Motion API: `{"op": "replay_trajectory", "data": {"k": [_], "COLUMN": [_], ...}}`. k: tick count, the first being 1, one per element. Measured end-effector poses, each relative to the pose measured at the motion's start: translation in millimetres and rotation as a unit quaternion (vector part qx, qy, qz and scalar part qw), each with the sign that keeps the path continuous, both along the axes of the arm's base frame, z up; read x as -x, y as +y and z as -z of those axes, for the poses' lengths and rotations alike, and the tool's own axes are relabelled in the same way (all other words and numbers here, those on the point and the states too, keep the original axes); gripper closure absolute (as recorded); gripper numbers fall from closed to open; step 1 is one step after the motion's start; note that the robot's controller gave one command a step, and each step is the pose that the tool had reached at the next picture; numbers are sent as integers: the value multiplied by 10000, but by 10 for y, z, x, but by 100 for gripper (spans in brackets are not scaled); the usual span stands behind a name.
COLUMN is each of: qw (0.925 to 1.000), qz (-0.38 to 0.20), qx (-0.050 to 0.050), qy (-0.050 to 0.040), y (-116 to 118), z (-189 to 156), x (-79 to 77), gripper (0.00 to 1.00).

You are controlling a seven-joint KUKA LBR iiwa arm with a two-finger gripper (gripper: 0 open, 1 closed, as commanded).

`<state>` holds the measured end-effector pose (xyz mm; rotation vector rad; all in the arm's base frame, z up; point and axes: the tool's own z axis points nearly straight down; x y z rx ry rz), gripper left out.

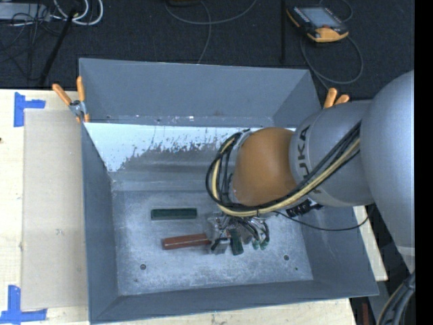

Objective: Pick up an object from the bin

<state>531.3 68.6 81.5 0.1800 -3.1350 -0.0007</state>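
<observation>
The reddish-brown bar's (184, 242) right end is hidden under the arm's wrist (260, 171).

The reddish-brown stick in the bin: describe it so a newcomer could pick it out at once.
Find the grey metal bin and the tool down near its floor, right of centre. Two short bars lie left of the tool; the reddish-brown stick is the lower one, its right end at the tool. The dark green bar above it lies apart.

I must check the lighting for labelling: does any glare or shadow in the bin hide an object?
Camera view: glare streaks the bin's back wall, away from objects; the dark green bar and brown bar are plainly lit; the gripper stands at the brown bar's right end.
</observation>
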Motion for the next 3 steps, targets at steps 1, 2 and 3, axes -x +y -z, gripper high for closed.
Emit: {"op": "replay_trajectory", "data": {"k": [1,2,3], "qw": [10000,9969,9958], "qz": [4,-782,-914], "qx": [-1,1,-1], "qy": [0,8,-24], "y": [-1,79,148], "z": [0,-14,110], "x": [0,143,-253], "gripper": [0,0,0]}}
